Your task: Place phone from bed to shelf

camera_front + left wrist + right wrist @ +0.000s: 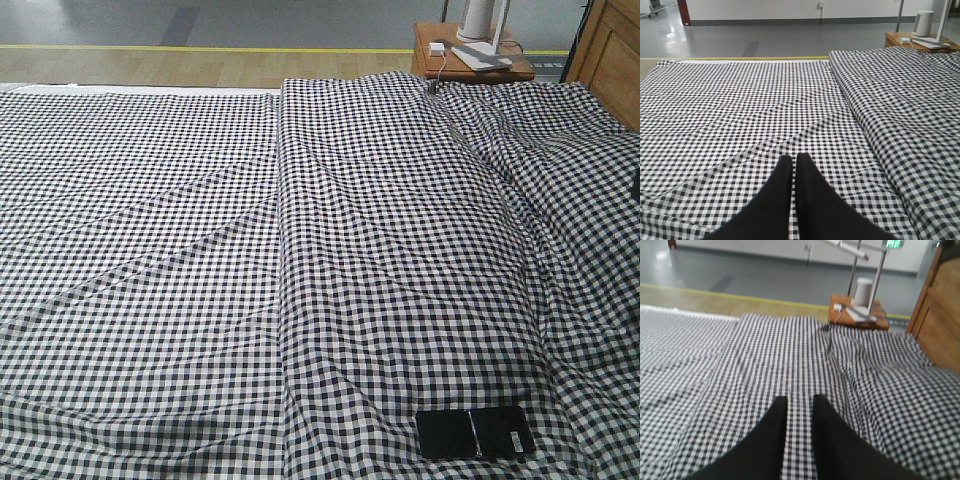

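The phone (474, 432) lies flat on the bed (200, 250) near the front edge, right of centre, black and glossy with a pale line across its middle. It appears in neither wrist view. My left gripper (792, 157) hovers over the checked bed (740, 110), its black fingers nearly touching and nothing between them. My right gripper (800, 399) hangs over a raised fold of the bed (780, 355), with a narrow gap between its fingers that shows only fabric. A panelled wooden piece (612, 55) stands at the far right; I cannot tell whether it is the shelf.
A small orange-brown side table (465, 55) stands beyond the bed's far right corner, carrying a white cylinder (863, 291) and a cable. A long raised ridge of bedding (400, 220) runs front to back. Grey floor with a yellow line (150, 48) lies behind.
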Robot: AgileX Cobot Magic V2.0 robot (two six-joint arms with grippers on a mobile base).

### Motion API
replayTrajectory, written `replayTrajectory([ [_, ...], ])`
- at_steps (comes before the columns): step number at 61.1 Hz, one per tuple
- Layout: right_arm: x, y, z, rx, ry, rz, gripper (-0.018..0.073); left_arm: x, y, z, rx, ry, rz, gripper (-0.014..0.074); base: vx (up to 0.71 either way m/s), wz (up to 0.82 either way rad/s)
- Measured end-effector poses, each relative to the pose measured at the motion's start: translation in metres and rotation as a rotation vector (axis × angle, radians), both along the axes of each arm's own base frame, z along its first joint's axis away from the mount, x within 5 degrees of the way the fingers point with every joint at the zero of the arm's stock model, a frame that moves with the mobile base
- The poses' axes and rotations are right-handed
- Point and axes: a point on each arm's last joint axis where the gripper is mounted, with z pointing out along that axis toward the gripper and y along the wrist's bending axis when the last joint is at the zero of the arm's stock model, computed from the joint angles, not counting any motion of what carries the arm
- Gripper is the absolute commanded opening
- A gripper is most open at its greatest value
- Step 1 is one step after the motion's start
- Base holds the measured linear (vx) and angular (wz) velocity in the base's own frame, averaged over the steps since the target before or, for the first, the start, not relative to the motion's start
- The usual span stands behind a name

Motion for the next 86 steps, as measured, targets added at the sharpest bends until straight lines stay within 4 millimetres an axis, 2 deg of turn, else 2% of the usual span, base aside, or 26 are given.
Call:
replayTrajectory([
  [14, 0.009, 0.000, -0.009, 0.000, 0.060, 0.001, 0.0579, 0.000, 0.000, 0.000, 0.000, 0.000, 0.000, 0.0001, 0.00, 0.00],
  [24, 0.009, 0.000, -0.010, 0.000, 0.065, 0.002, 0.0682, 0.000, 0.000, 0.000, 0.000, 0.000, 0.000, 0.0001, 0.00, 0.00],
  [37, 0.008, 0.000, -0.011, 0.000, 0.083, 0.003, 0.0668, 0.000, 0.000, 0.000, 0.000, 0.000, 0.000, 0.0001, 0.00, 0.00],
  [54, 0.008, 0.000, -0.012, 0.000, 0.092, 0.004, 0.0577, 0.000, 0.000, 0.000, 0.000, 0.000, 0.000, 0.0001, 0.00, 0.00],
  [64, 0.006, 0.001, -0.015, 0.019, 0.158, 0.002, 0.0575, 0.000, 0.000, 0.000, 0.000, 0.000, 0.000, 0.0001, 0.00, 0.00],
  [74, 0.007, 0.002, -0.002, 0.085, 0.283, -0.014, 0.0575, 0.000, 0.000, 0.000, 0.000, 0.000, 0.000, 0.0001, 0.00, 0.00],
  [86, 0.017, 0.003, 0.016, 0.091, 0.366, -0.013, 0.0575, 0.000, 0.000, 0.000, 0.000, 0.000, 0.000, 0.0001, 0.00, 0.00],
])
